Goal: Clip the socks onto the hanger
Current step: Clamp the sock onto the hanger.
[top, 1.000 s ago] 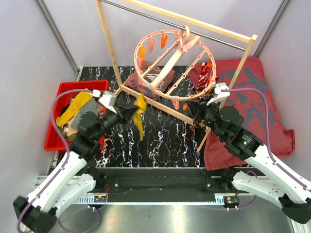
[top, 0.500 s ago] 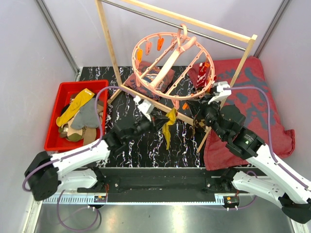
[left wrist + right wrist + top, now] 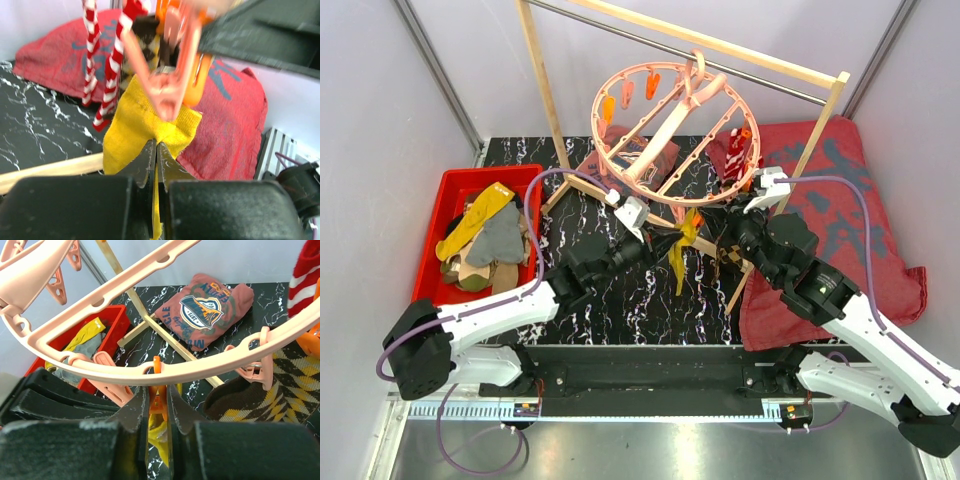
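Yellow sock (image 3: 140,125) is held up just under the hanger (image 3: 200,372) rim, its top edge below an orange clip (image 3: 158,405). Left gripper (image 3: 155,146) is clenched on the sock; right gripper (image 3: 159,392) pinches that clip. Risk: the hanger hangs by its hook and probably swings. A nudge could carry the clip off the edge, so it bites air and the sock drops.

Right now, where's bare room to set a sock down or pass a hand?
Bare mat at front centre between left arm and right arm, and a back-left strip between bin and rack post. Crowded: under the hanger's front rim, where both jaws, the yellow sock and a clip meet. Cloth covers the right side.
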You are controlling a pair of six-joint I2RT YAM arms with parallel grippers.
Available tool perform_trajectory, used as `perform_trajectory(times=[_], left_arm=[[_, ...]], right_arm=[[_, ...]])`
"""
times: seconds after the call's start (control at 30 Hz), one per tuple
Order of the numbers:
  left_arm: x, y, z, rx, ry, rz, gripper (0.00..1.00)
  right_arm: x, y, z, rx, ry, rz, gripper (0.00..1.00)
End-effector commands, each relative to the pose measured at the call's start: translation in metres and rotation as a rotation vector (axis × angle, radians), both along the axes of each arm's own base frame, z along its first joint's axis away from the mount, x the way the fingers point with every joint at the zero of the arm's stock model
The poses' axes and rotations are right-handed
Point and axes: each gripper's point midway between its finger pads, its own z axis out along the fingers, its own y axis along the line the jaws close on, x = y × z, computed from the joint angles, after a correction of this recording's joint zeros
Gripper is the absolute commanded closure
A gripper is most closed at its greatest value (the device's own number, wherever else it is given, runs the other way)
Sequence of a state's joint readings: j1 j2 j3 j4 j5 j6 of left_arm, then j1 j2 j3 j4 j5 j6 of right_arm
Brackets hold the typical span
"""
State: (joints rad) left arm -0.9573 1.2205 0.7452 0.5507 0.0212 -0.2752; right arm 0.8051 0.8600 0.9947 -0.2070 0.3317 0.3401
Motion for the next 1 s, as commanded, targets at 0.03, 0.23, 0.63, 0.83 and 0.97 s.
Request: perform_trajectory(times=[0.03, 0.23, 0.63, 0.83, 0.97], left_arm=[[0.008, -0.003, 0.048, -0.101, -0.096, 0.037, 1.00], [0.005, -0.006, 0.054, -0.116, -0.099, 0.026, 1.00], [0.001, -0.008, 0.065, -0.154, -0.104, 0.019, 1.00], [0.000, -0.009, 0.061, -0.149, -0.097, 0.014, 1.00], [0.000, -0.010, 0.057, -0.141, -0.103, 0.009, 0.85]], right_arm=[[-0.002, 0.007, 0.022, 0.064, -0.025, 0.029, 0.89], [-0.002, 0.011, 0.019, 0.076, -0.013, 0.042, 0.89], [-0.001, 0.011, 0.013, 0.082, -0.003, 0.033, 0.65], [0.002, 0.003, 0.010, 0.063, -0.014, -0.009, 0.41], [0.006, -0.003, 0.010, 0.042, -0.027, -0.041, 0.39]])
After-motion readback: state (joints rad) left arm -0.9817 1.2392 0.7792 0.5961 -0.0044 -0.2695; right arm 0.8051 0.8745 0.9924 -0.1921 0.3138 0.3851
